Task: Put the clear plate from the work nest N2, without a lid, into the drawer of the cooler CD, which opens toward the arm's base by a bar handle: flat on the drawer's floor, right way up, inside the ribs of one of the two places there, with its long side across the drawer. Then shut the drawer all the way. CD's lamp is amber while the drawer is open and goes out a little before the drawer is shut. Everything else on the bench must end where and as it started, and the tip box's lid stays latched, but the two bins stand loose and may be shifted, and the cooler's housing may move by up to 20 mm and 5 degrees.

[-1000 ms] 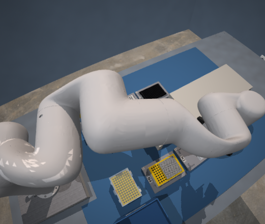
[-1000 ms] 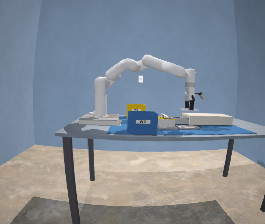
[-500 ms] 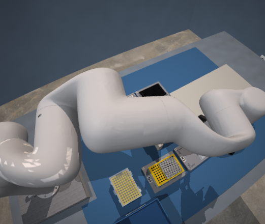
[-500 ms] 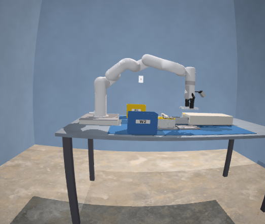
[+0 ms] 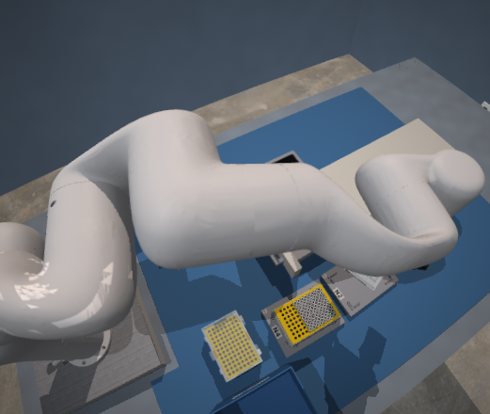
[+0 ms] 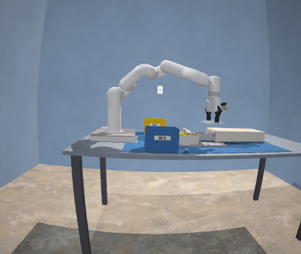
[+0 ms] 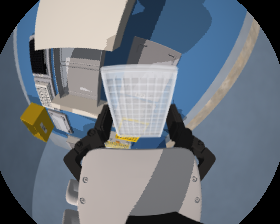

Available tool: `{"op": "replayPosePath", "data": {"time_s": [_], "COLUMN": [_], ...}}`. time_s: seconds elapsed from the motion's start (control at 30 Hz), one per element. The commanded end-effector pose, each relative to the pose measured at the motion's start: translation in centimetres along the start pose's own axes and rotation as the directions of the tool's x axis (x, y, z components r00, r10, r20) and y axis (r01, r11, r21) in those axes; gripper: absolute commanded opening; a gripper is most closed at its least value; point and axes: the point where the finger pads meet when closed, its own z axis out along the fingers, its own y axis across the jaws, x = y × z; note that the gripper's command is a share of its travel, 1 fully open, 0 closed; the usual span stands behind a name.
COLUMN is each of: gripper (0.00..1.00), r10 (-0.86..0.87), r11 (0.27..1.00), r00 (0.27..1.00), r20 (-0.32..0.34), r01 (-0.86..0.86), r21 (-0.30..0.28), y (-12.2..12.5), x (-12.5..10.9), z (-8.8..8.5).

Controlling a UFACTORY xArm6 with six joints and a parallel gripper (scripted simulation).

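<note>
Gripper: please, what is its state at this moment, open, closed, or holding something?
Gripper: closed on the clear plate, which sits between the two dark fingers and hangs in the air above the bench.
</note>
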Motion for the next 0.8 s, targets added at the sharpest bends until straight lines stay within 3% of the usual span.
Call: {"op": "replayPosePath", "data": {"time_s": [0.0,0.33,0.4,0.77], "gripper": [0.0,0.0,0.0,0.0], "r10": [-0.171,-0.484,-0.484,-0.766], "r11": [0.985,0.875,0.875,0.643], "r00": [0.985,0.875,0.875,0.643], "r20": [-0.019,-0.014,-0.014,-0.008], "r01": [0.171,0.484,0.484,0.765], "r21": [-0.01,-0.015,-0.015,-0.019], "y": [-1.3,-3.9,-3.9,-6.9], "x": [0.0,0.0,0.0,-0.2], "z": [-0.3,-0.3,-0.3,-0.3]}}
